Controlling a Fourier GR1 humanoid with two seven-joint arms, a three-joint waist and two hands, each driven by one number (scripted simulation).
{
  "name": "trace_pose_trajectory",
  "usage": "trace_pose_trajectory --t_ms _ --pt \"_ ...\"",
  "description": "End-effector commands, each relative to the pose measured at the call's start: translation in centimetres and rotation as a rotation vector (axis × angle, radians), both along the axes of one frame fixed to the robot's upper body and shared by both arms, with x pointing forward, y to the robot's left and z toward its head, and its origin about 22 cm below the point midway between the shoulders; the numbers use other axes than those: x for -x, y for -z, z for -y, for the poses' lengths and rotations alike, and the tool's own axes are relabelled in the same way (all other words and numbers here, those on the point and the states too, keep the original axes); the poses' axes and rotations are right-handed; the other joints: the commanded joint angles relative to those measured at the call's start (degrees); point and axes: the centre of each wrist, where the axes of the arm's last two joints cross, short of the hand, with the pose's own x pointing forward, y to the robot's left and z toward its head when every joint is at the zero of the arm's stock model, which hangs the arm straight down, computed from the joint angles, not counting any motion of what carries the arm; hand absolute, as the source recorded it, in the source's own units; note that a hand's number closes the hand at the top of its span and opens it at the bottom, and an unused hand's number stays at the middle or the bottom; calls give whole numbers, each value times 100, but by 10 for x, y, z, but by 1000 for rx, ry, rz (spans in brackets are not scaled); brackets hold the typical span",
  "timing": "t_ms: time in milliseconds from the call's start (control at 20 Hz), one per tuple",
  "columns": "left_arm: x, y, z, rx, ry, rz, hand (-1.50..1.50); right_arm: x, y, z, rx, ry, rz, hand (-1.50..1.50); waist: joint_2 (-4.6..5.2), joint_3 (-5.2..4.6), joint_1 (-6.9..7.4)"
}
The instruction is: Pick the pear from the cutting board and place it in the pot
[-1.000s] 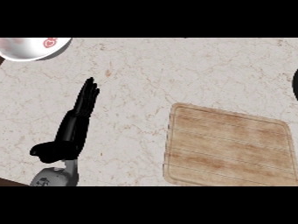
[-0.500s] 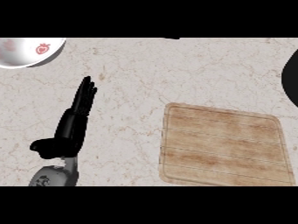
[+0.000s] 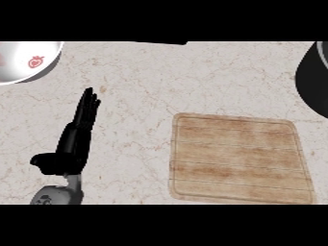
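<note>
A wooden cutting board [image 3: 239,158] lies on the marble counter at the lower right, and nothing shows on it. No pear is visible anywhere in the head view. A dark pot [image 3: 326,79] is partly in view at the right edge, cut off by the frame. My left hand [image 3: 72,139] rests on the counter left of the board, fingers straight and pointing away, thumb out to the left. My right hand does not show.
A white bowl [image 3: 14,60] with a red strawberry print sits at the top left corner, partly cut off. The marble counter [image 3: 166,81] stretches between bowl, hand, board and pot.
The view has shifted: the bowl, the board and the pot all sit further left in the picture, with more of bowl and pot showing. The left hand keeps its pose.
</note>
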Motion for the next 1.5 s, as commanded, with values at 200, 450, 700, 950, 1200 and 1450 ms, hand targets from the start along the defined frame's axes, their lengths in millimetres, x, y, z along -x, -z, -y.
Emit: trace_pose_trajectory --t_ms 200,450,700,950,1200,1450 --pt "15 4 -28 -13 -32 -5 0 7 51 7 -185 178 126 150 -78 4 -152" --pt "10 -6 -13 17 -38 -7 0 27 85 40 -294 230 134 150 -80 13 -236" --pt "12 -2 -10 -2 -33 -21 0 33 104 38 -468 379 184 -150 -64 13 -212" --pt "10 -4 -11 18 -63 3 0 36 119 30 -479 192 339 -150 -121 5 -313" --pt "18 8 -19 9 -53 -21 0 45 68 56 -180 71 690 -150 -140 3 -351" --pt "18 4 -32 -13 -60 -21 0 52 88 39 -47 61 919 -150 -153 -2 -357"
